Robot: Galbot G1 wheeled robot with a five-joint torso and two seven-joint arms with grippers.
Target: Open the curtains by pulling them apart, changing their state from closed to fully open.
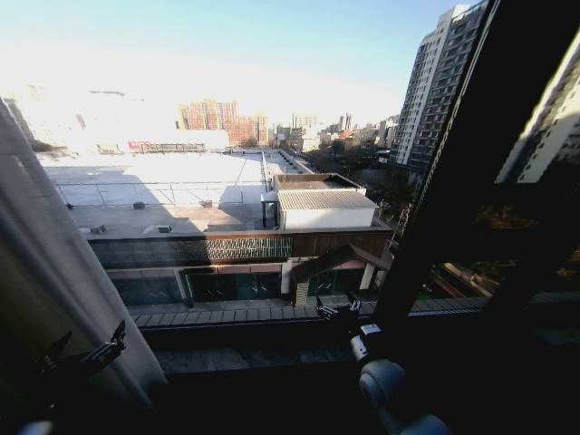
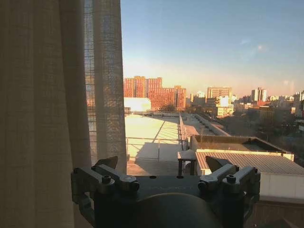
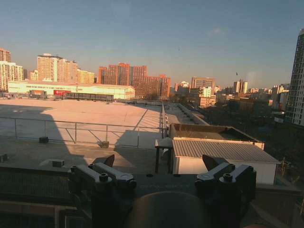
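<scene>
Window glass (image 1: 227, 181) mostly uncovered: rooftops, towers and sky visible straight through the middle. Reads as task well advanced, likely near done on the left side.

Left curtain panel (image 1: 45, 272) bunched at the far left edge of the window, pleats gathered thick, hanging from top to sill level. Same panel in the left wrist view (image 2: 52, 114), sheer edge lit orange, just beside the glass opening.

Right of the window centre: dark window frame bar (image 1: 471, 163) running diagonally, area beyond it in shadow. Cannot tell whether a right panel hangs there or how far back it sits. Remaining work, if any, judged to be on that side.

Left gripper (image 1: 91, 353) low by the foot of the left panel, close against the fabric; in its wrist view (image 2: 161, 164) fingers spread wide, nothing between them.

Right gripper (image 1: 337, 310) at sill level near the base of the frame bar; wrist view (image 3: 159, 161) shows fingers spread wide, empty, facing clear glass.
</scene>
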